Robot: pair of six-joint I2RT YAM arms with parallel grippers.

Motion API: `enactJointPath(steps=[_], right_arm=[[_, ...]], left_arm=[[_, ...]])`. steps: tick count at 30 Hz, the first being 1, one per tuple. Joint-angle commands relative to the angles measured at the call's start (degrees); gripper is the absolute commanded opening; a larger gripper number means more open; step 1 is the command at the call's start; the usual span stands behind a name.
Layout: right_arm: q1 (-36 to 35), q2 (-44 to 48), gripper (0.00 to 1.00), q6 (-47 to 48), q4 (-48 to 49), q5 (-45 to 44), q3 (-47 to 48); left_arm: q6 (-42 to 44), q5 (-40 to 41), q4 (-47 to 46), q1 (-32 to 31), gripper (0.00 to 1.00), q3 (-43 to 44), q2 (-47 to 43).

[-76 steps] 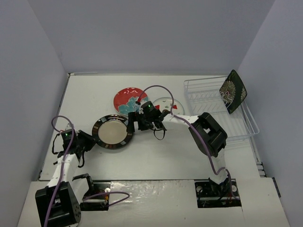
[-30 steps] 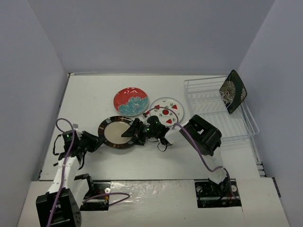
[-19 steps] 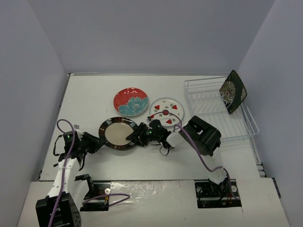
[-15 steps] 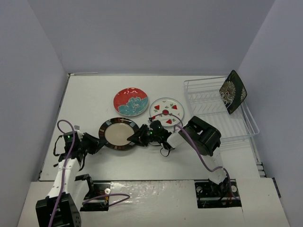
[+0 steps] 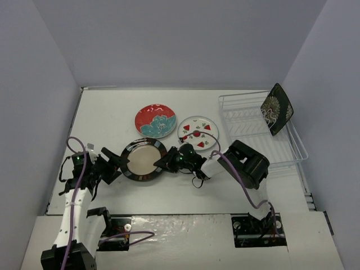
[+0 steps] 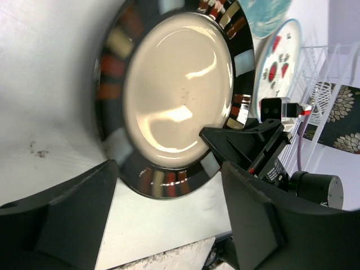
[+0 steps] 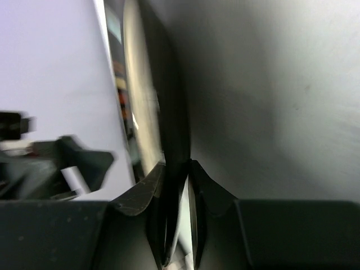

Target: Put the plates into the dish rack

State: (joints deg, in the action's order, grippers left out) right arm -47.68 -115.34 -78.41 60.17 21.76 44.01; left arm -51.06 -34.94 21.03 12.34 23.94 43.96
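The black-rimmed plate with a beige centre (image 5: 142, 159) is in the middle of the table. My right gripper (image 5: 163, 163) is shut on its right rim, and the right wrist view shows the rim (image 7: 173, 140) pinched between the fingers of that gripper (image 7: 177, 169). My left gripper (image 5: 111, 163) is open just left of the plate, its fingers (image 6: 73, 219) apart from the rim (image 6: 169, 183). The red-and-teal plate (image 5: 155, 121) and the watermelon plate (image 5: 198, 130) lie flat behind. The square black plate (image 5: 277, 108) leans at the far end of the dish rack (image 5: 247, 121).
The rack sits at the right by the side wall, and its near edge (image 5: 281, 164) is close to the right arm's elbow (image 5: 249, 163). Grey walls close in the table on three sides. The watermelon plate lies between the held plate and the rack.
The right gripper has closed on the black-rimmed plate's right rim. The left gripper, shut at the plate's left edge before, has opened and risen a little.
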Motion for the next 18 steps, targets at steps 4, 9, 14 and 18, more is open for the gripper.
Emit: enactJointPath(steps=[4, 9, 14, 18], right_arm=[[-0.3, 19.1, 0.0, 18.7, 2.6, -10.1, 2.8], [-0.3, 28.2, 0.0, 28.7, -0.1, -14.9, 4.5], [0.1, 36.7, 0.0, 40.0, -10.7, -22.5, 10.1], [2.2, 41.7, 0.0, 52.2, -19.2, -31.6, 15.0]], left_arm=[[3.7, -1.7, 3.9, -0.1, 0.83, 7.7, -3.2], [5.7, 0.3, 7.6, -0.1, 0.97, 12.8, -5.2], [8.1, 4.8, 11.3, -0.1, 0.97, 19.5, -2.8], [9.6, 8.2, 12.3, -0.2, 0.97, 24.3, 0.3]])
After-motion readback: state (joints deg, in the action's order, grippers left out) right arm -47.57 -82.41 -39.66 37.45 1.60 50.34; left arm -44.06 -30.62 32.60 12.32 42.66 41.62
